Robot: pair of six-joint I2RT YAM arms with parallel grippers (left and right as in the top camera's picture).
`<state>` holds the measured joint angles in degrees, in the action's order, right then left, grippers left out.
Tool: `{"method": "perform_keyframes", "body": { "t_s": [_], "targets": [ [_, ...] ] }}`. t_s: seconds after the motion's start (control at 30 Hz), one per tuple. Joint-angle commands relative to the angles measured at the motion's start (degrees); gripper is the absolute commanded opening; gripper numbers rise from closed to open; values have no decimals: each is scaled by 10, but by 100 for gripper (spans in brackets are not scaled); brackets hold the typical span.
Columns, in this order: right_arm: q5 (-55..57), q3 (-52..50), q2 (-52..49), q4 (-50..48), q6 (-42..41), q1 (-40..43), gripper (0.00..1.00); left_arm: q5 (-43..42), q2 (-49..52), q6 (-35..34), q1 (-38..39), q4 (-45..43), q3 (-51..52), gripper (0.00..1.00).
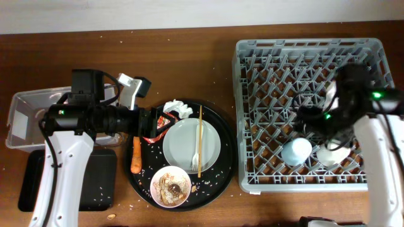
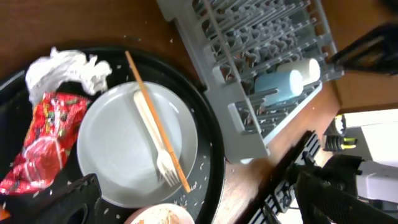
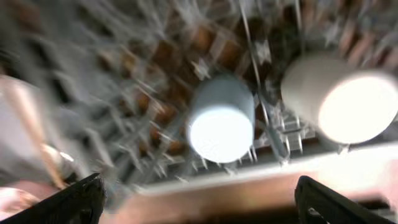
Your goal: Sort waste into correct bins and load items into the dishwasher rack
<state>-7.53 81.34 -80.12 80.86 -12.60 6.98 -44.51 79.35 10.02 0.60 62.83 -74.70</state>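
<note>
On the round black tray, the crumpled white tissue and the shiny red wrapper lie left of the white plate. The chopsticks and the white fork rest on the plate. The carrot lies at the tray's left. The white bowl holds brownish scraps. My left gripper hovers by the wrapper, open and empty. The light blue cup and the cream cup sit in the grey rack. My right gripper is above them, open and empty.
The clear tub stands at the far left with the shallow black tray in front of it. The round black tray sits close against the rack's left side. Rice grains are scattered over it. The right wrist view is blurred.
</note>
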Motion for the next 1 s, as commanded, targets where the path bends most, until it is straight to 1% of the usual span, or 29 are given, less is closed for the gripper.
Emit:
{"method": "perform_keyframes", "body": {
  "t_s": [0.0,0.03,0.07,0.1,0.13,0.17,0.2,0.23,0.27,0.3,0.4,0.43,0.47,0.57,0.6,0.73,0.8,0.83,0.87,0.93,0.97],
  "targets": [
    [-123,70,69,-14,51,-36,91,108,-7,-4,35,26,-2,96],
    [-146,70,86,-32,51,-68,88,204,-7,-47,60,32,-2,95],
    [-150,70,92,-39,50,-107,88,283,-9,-104,74,34,-2,95],
    [-147,69,89,-42,45,-158,82,324,-15,-143,76,33,-2,93],
    [-140,63,77,-53,22,-220,76,348,-24,-176,73,30,-2,92],
    [-110,54,60,-73,-17,-279,72,370,-35,-188,70,23,-3,92],
    [-50,44,35,-94,-65,-337,71,394,-43,-188,68,14,-3,92],
    [20,35,-4,-113,-121,-389,62,408,-45,-188,68,11,-3,93],
    [59,33,-50,-122,-172,-425,56,418,-45,-188,68,12,-3,99],
    [66,33,-98,-134,-193,-445,50,423,-45,-188,68,19,-3,99],
    [31,33,-232,-184,-213,-455,45,468,-45,-188,68,54,-3,99],
    [-1,33,-280,-212,-213,-456,42,511,-45,-200,66,68,-3,99],
    [-15,33,-304,-226,-214,-457,42,525,-45,-214,58,73,-3,99],
    [-20,33,-345,-261,-214,-459,42,523,-45,-213,45,73,-3,99],
    [-21,33,-350,-263,-221,-461,40,523,-45,-213,45,73,-3,99],
    [-28,31,-377,-274,-225,-465,37,523,-45,-213,45,73,-3,99],
    [-35,31,-387,-284,-231,-474,33,523,-45,-213,45,73,-3,99],
    [-34,31,-387,-292,-231,-479,25,523,-45,-213,45,73,-3,99],
    [-34,31,-386,-290,-230,-479,6,523,-45,-213,45,73,-3,99],
    [-31,34,-370,-271,-214,-468,4,523,-45,-213,45,73,-3,99],
    [-19,46,-340,-242,-198,-452,4,523,-45,-213,45,73,-3,99]
  ]
}}
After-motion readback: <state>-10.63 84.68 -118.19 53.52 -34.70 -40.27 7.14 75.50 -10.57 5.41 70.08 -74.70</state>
